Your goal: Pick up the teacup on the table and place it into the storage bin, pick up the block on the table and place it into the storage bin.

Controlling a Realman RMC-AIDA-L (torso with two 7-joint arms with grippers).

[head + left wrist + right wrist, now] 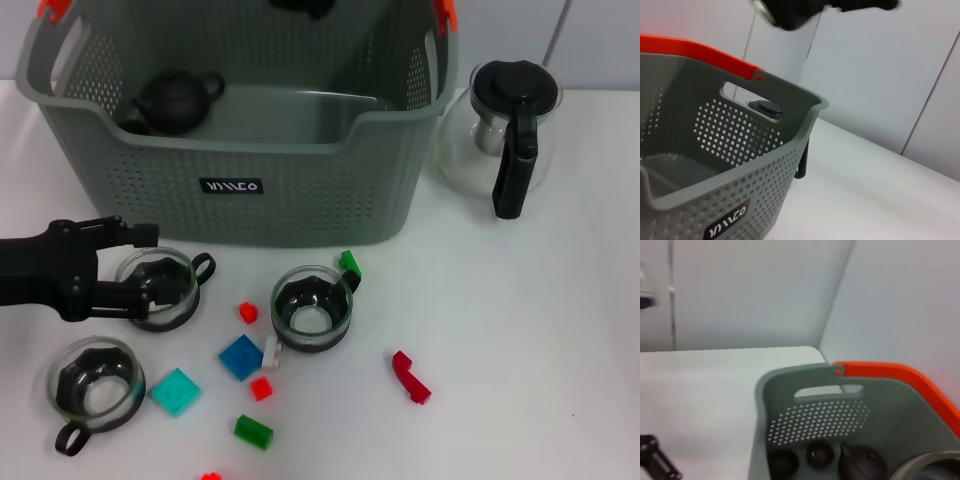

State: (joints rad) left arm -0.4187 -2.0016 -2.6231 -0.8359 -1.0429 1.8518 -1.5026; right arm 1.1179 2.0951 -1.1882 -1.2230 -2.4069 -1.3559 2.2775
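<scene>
The grey-green storage bin (300, 190) stands at the back, and the left wrist view shows its perforated wall (740, 135). Three glass teacups with black sleeves sit in front of it. My left gripper (150, 268) is open, held above the left teacup (165, 285). The others are at centre (312, 308) and front left (95, 385). Several blocks lie among them, including a blue one (240, 357) and a cyan one (175, 391). My right gripper (300, 5) hangs over the bin, shut on a teacup (785, 12) whose rim (925, 467) shows in the right wrist view.
A glass pot with a black handle (505, 130) stands right of the bin. A black teapot (178, 98) and small dark cups (820, 455) lie inside the bin. A red angled block (410, 378) and green blocks (253, 431) lie on the white table.
</scene>
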